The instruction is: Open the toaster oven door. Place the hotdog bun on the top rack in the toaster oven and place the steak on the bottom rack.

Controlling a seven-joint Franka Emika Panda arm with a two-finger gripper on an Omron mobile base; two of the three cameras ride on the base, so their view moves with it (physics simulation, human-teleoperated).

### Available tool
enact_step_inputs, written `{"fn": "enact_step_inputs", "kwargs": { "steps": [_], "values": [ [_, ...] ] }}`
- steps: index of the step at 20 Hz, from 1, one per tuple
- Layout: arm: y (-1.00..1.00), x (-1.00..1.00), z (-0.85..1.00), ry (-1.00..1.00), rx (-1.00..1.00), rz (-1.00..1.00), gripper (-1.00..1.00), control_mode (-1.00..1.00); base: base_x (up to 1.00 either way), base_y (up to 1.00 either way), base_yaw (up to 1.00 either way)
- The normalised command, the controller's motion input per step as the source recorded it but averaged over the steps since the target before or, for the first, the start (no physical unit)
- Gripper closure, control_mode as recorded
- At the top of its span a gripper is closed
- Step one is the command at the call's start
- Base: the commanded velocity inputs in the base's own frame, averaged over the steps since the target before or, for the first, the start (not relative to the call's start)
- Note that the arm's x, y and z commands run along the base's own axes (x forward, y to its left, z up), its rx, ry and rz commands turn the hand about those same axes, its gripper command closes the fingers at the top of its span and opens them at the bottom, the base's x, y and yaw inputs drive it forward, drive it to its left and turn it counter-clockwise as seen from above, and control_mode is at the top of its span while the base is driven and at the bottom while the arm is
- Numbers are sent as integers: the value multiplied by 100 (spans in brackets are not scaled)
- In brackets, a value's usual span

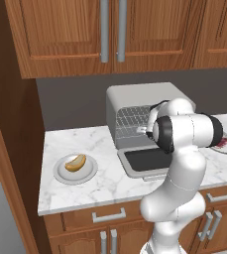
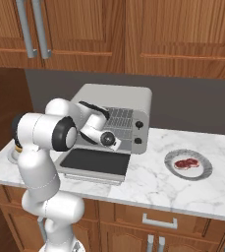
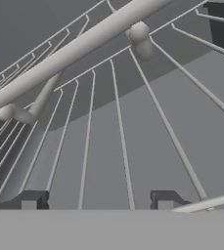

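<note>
The marble counter (image 1: 110, 183) carries the toaster oven (image 1: 144, 99) against the back wall. The toaster oven door (image 1: 149, 159) lies folded down flat toward the counter's front edge, glass face up. Inside the opening, the top rack (image 1: 130, 119) is exposed; in the hand view its wire grid and front bar (image 3: 79, 49) sit close ahead. The gripper (image 3: 99, 200) is at the rack front with jaws spread apart, holding nothing. A plate (image 1: 60, 173) near the counter's left edge bears the hotdog bun (image 1: 75, 162). A second plate (image 2: 202, 172) toward the right edge bears the steak (image 2: 186, 164).
</note>
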Motion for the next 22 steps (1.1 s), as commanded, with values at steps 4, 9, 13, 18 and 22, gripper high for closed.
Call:
{"fn": "enact_step_inputs", "kwargs": {
  "steps": [4, 9, 13, 18, 22],
  "values": [
    [6, 1, -23, 4, 0, 1, 100, -100, 0, 0, 0],
    [7, 0, -26, 15, -1, 8, 100, -100, 0, 0, 0],
    [8, 0, -26, 25, -5, 10, 100, -100, 0, 0, 0],
    [10, -5, -36, 16, -5, 9, 100, -100, 0, 0, 0],
    [11, -3, -36, 12, -3, 7, 100, -100, 0, 0, 0]
  ]
}}
